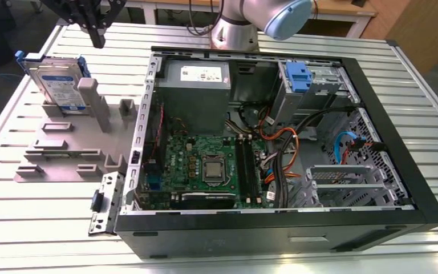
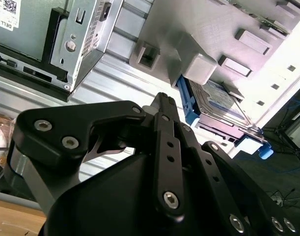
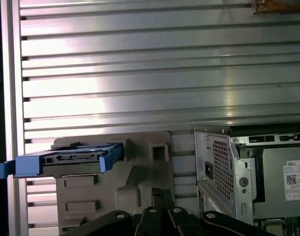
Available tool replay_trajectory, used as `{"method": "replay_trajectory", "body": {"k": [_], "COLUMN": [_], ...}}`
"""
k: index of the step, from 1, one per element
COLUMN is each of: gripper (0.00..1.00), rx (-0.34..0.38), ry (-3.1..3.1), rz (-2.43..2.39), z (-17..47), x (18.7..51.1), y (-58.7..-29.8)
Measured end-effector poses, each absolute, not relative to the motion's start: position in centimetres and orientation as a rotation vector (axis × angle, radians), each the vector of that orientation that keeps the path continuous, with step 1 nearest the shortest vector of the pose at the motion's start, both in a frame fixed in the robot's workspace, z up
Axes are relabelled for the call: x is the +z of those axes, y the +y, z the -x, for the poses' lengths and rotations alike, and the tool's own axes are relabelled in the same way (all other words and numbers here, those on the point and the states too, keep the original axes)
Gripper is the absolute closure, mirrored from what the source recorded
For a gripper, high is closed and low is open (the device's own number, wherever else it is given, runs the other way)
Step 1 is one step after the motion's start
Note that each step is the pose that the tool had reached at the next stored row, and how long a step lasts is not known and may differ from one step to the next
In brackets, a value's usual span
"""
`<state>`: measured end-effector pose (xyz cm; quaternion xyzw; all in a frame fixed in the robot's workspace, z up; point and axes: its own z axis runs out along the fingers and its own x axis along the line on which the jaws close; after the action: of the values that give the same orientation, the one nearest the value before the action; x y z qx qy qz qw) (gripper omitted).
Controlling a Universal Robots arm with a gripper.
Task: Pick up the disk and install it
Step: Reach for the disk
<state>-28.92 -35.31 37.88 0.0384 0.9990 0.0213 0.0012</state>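
Claw [image 1: 97,41], fingers pressed together and holding nothing, hangs near the disk [image 1: 57,85], not touching it. Disk stands on edge in a grey stand [image 1: 59,162], at the exterior view's left of the open computer case [image 1: 280,228].

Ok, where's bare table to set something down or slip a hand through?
Bare slats: the table corner in front of the grey fixture, at the exterior view's left; and the strip beyond the computer case, at that view's right. Crowded: the narrow gap between fixture and case, the case's inside, and around the disk, where the gripper hangs nearby.
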Motion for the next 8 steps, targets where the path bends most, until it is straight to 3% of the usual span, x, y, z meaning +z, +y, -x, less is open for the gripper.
{"method": "replay_trajectory", "body": {"k": [8], "gripper": [0.89], "rx": [0.067], "ry": [3.139], "rz": [-0.121], "z": [29.65], "x": [37.78], "y": [-35.07]}}
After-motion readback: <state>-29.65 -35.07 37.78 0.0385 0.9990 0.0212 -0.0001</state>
